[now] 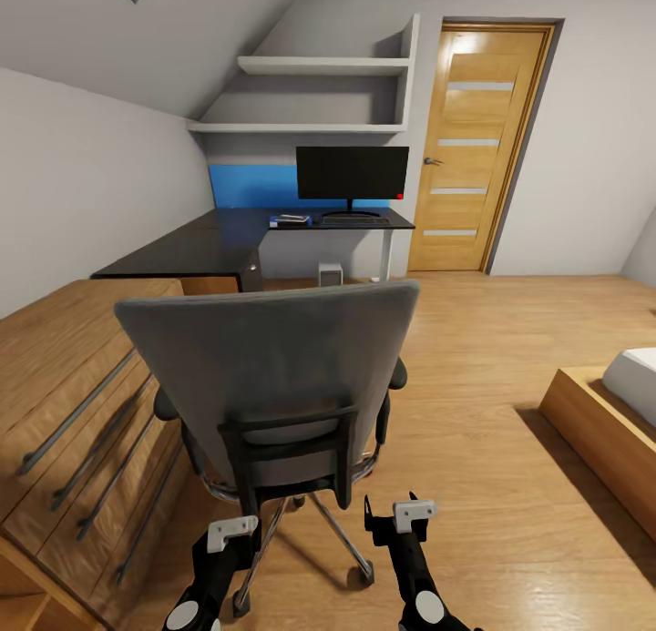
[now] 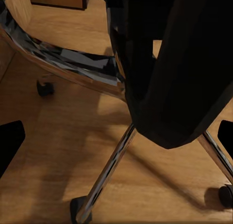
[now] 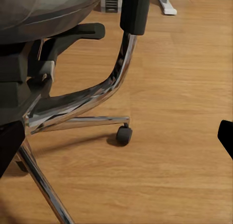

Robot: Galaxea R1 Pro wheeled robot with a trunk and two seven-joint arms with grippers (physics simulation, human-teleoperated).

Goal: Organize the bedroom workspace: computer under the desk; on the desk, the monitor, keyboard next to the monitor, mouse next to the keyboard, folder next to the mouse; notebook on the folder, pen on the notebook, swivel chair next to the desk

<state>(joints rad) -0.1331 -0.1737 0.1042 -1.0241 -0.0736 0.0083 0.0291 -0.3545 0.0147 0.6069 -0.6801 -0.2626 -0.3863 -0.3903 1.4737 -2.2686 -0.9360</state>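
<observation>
Your left gripper (image 1: 239,529) is hanging with its fingers apart just behind the chair (image 1: 273,376), and your right gripper (image 1: 399,518) is sitting beside it, spread too, neither touching it. The chair is standing on the floor (image 1: 492,358) with its back to you, well apart from the desk (image 1: 210,235). At the desk's far edge, the folder (image 1: 290,219), keyboard (image 1: 353,219) and monitor (image 1: 352,174) are sitting.
</observation>
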